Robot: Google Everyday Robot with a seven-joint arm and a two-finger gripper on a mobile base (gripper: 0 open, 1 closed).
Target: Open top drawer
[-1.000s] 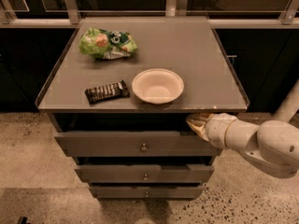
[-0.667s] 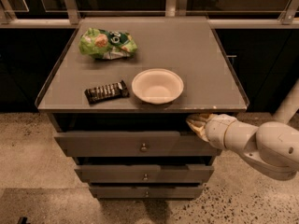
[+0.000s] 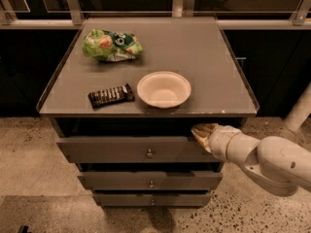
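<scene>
Bulbous white arm [image 3: 272, 161]; tan gripper [image 3: 203, 131] at top drawer [image 3: 112, 150].

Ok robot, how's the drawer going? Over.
Gripper at top drawer's upper right edge, off the knob. Drawer out only slightly, if at all. Bowl on top, not blocking.

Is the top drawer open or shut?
Looks shut: the top drawer sits in line with the drawers below, dark gap above. The end effector is at its upper right corner.
</scene>
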